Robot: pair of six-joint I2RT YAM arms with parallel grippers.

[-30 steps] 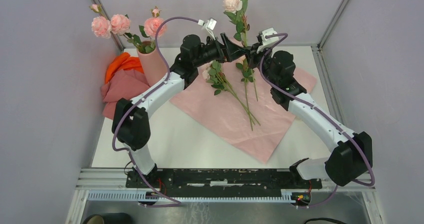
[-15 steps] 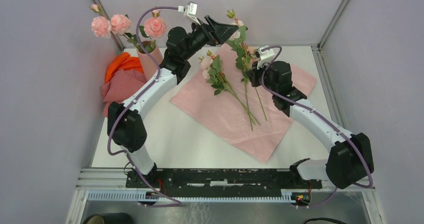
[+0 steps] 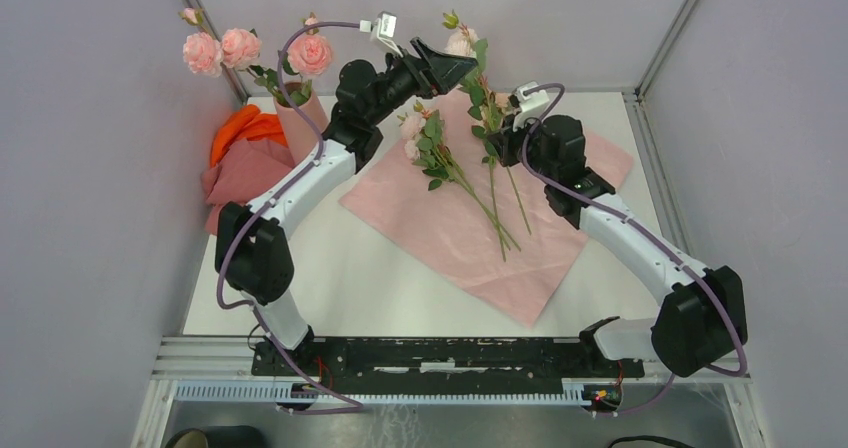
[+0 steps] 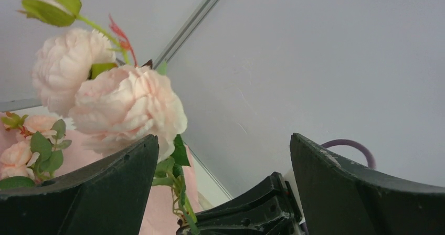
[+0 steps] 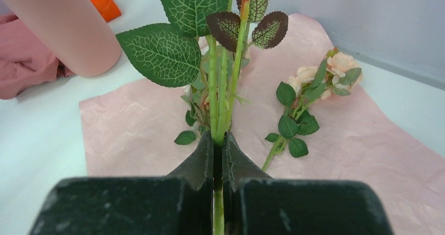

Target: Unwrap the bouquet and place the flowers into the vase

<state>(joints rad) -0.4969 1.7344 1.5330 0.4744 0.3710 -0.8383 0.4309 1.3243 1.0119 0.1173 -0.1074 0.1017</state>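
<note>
— pink sheet (image 3: pixel 470 238) spread flat on the bench (image 3: pixel 340 288), right of the vase (image 3: pixel 297 123). so the unwrapping is done?
— i'd judge so. some flowers (image 3: pixel 240 48) stand in the vase. a loose sprig (image 3: pixel 450 168) lies on the sheet, right of the vase. a raised sprig (image 3: pixel 478 78) is up in the air, further right of the vase.
— what could go wrong from here?
— my guess: the raised sprig is top-heavy and gripped low, so it could swing or twist on its way to the vase. the vase mouth is narrow and crowded, so stems might snag on the rim or the flowers inside and tip it. a handover could also crush a bloom instead of catching stem.
— and the pincers?
— the right pincer (image 5: pixel 218 140) is clenched on the green stems (image 5: pixel 220 88), with leaves just above it. the left pincer (image 4: pixel 223 146) is released, spread full wide, grasping nothing. a bloom (image 4: pixel 128 104) shows just past one finger; whether it touches, i cannot tell.
</note>
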